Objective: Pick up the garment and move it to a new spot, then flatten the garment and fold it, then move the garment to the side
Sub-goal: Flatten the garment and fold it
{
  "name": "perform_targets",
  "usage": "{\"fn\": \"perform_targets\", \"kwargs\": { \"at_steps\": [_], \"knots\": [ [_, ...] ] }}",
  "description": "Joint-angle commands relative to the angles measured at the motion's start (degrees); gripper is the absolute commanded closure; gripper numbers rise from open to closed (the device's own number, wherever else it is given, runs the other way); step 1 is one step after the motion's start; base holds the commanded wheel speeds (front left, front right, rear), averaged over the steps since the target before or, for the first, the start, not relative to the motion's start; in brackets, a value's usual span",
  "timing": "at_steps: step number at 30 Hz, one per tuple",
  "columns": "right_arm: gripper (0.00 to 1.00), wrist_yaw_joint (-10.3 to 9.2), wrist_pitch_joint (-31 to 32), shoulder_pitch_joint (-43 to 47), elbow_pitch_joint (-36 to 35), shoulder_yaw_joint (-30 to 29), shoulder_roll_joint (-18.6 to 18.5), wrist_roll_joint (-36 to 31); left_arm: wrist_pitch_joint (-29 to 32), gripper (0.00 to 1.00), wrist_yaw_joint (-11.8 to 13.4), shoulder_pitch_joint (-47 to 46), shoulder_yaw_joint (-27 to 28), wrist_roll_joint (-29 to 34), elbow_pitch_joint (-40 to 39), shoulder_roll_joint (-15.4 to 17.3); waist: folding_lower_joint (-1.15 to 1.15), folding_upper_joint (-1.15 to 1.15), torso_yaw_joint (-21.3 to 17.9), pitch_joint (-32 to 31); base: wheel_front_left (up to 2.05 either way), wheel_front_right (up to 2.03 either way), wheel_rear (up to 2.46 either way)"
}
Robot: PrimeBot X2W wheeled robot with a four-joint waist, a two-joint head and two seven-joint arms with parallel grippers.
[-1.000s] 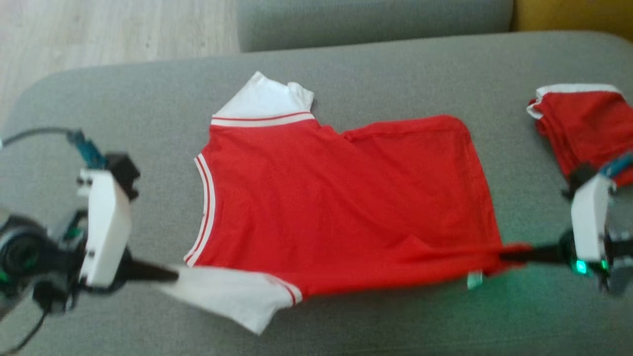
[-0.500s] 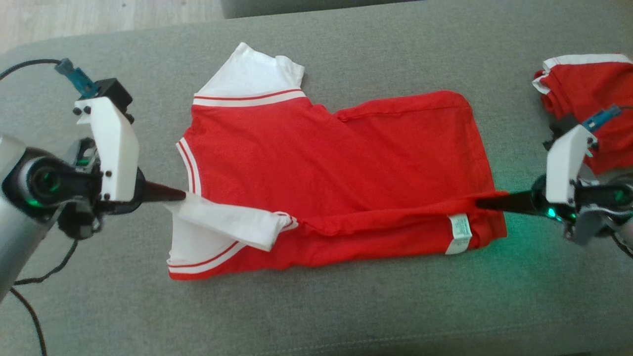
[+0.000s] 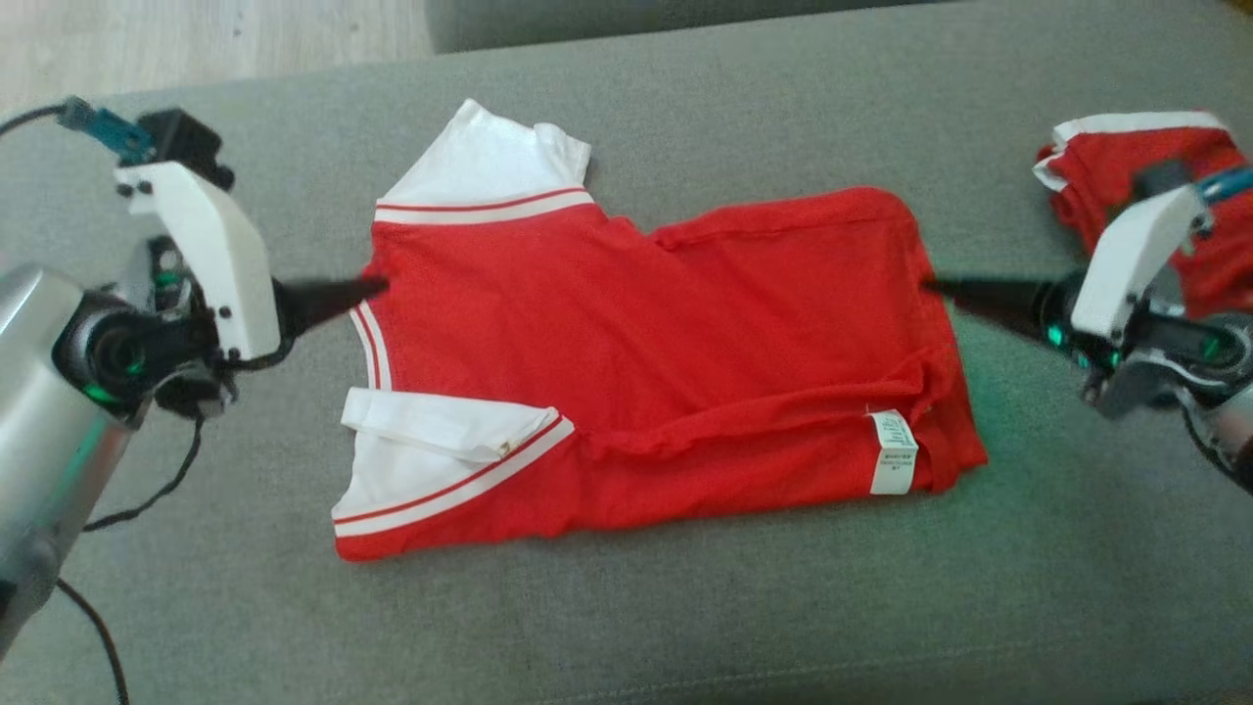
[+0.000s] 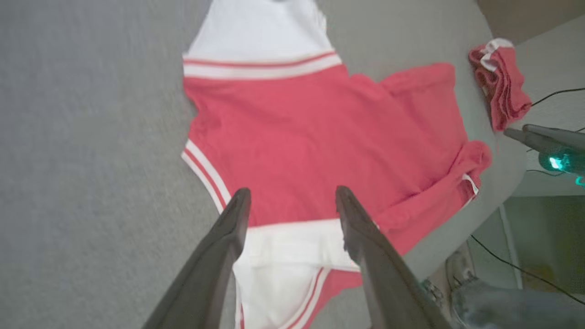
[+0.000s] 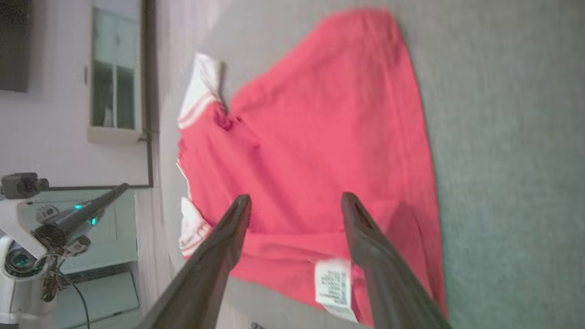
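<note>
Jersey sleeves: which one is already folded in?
The near sleeve, at the head view's lower left: doubled over, lying on the red body. The far sleeve sticks out flat on the grey cushion.

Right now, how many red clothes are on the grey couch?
2. The garment lies spread in the middle of the grey cushion; a folded red cloth stack sits toward the robot's right. More may be hidden outside the picture.

The head camera looks steeply down on the grey cushion (image 3: 685,627). Each wrist camera hovers close at one end of the jersey (image 3: 666,362), facing inward toward the other; all three views share the jersey.
</note>
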Motion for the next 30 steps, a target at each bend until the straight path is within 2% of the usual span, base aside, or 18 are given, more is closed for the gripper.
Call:
{"fn": "perform_targets", "kwargs": {
  "at_steps": [1,4,6,9,14,18,23,27,30],
  "knots": [
    [0.00,-0.04,-2.08,-0.42,-1.67,-1.36,-2.21,-0.60,-1.55,0.00,-0.57,-3.62,3.40,0.86,-1.31,2.32,0.00,0.00,0.23,-0.82,0.00,0.00,0.00],
    [0.00,-0.04,-13.26,1.88,-7.39,-3.88,-4.51,-4.58,-11.55,0.00,-1.65,-2.30,4.22,5.16,-2.82,2.66,0.00,0.00,0.58,-2.46,0.00,0.00,0.00],
    [0.00,-0.04,-21.58,4.32,-11.18,-5.43,-5.77,-7.53,-18.94,0.00,-1.33,-0.85,4.51,9.08,-3.83,3.10,0.00,0.00,0.84,-3.56,0.00,0.00,0.00],
    [0.00,-0.04,-33.48,8.71,-15.76,-7.02,-7.70,-12.16,-30.16,0.00,2.28,2.10,5.62,14.14,-5.82,2.98,0.00,0.00,1.40,-5.04,0.00,0.00,0.00],
    [0.00,-0.04,-50.71,16.33,-18.27,-8.56,-9.50,-20.48,-45.44,0.00,10.48,9.71,7.83,19.70,-12.24,3.12,0.00,0.00,2.02,-6.64,0.00,0.00,0.00],
    [0.00,-0.04,-53.99,21.89,-17.30,-13.82,-7.40,-28.44,-51.94,0.00,16.75,17.64,9.36,21.76,-18.14,3.62,0.00,0.00,2.03,-7.23,0.00,0.00,0.00],
    [0.00,-0.04,-54.08,31.66,-18.29,-30.01,1.10,-46.94,-53.99,0.00,23.62,28.25,13.31,25.67,-25.17,2.58,0.00,0.00,1.68,-7.38,0.00,0.00,0.00],
    [0.00,-0.04,-54.09,41.23,-20.14,-39.13,8.93,-60.06,-54.06,0.00,25.61,36.90,18.39,32.02,-30.12,-1.84,0.00,0.00,2.06,-7.65,0.00,0.00,0.00],
    [0.00,-0.04,-54.09,45.55,-20.96,-42.15,12.90,-66.06,-54.08,0.00,24.89,41.20,19.70,35.96,-31.06,-4.65,0.00,0.00,2.32,-7.72,0.00,0.00,0.00]
  ]
}}
